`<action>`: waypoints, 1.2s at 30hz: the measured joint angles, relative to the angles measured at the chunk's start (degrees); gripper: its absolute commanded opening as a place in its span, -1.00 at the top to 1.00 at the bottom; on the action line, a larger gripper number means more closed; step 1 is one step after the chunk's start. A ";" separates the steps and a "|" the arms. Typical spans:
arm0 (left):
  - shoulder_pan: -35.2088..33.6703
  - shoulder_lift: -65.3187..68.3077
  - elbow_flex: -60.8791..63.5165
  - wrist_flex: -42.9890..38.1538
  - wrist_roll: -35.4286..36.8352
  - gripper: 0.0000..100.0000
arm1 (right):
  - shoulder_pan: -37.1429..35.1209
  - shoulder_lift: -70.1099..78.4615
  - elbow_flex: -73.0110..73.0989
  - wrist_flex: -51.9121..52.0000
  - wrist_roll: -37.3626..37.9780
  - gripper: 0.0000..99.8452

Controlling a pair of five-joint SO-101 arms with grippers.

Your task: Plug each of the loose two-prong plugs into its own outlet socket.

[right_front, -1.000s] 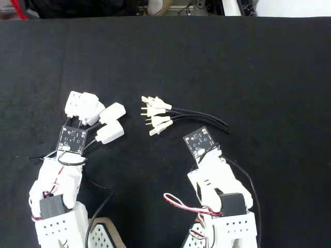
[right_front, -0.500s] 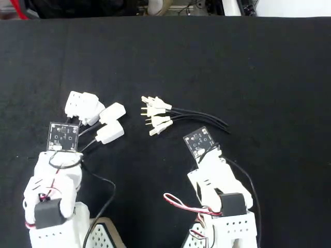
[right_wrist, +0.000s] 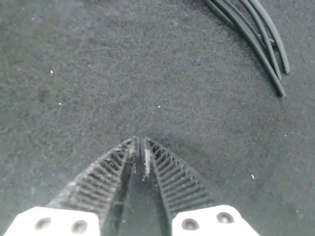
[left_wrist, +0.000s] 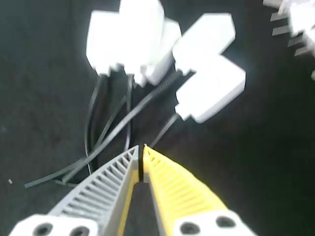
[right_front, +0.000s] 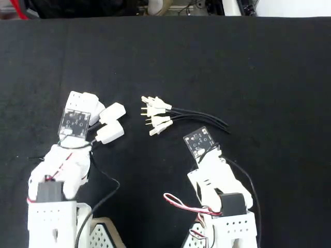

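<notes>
**Both claws closed and empty; plugs not yet taken up**

Left side: the left gripper (left_wrist: 141, 151) has its grey and yellow fingers pressed together with nothing between them. The tips sit over the thin socket leads (left_wrist: 110, 130); whether they touch cannot be confirmed. Just beyond the tips lie the white outlet sockets (right_front: 110, 133), bunched near the left of the black table (right_front: 207, 62), some touching one another.

Centre: the two-prong plugs (right_front: 156, 117) lie in a tight cluster, prongs pointing toward the sockets but apart from them. Their black plug cables (right_front: 201, 118) trail off to the right.

Handling, as judged: the plugs look small, light and rigid, and the bare prongs are liable to bend. Hold each one on the moulded body behind the prongs, not on the prongs or the cable. The cables look stiff enough to drag neighbouring plugs. The sockets look light and may slide on the cloth unless braced.

Right side: the right gripper (right_wrist: 139, 143) is closed tip to tip, empty, over bare cloth, with the cable ends nearby.
</notes>
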 measured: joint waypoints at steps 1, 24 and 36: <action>0.00 2.64 -0.53 -0.26 0.00 0.94 | 0.00 0.00 0.00 0.00 0.00 0.97; -5.80 27.34 -3.25 -5.19 3.08 0.94 | 0.00 0.00 0.00 0.00 0.00 0.97; -5.80 35.96 -6.15 -6.77 3.08 0.94 | 0.00 0.00 0.00 0.00 0.00 0.97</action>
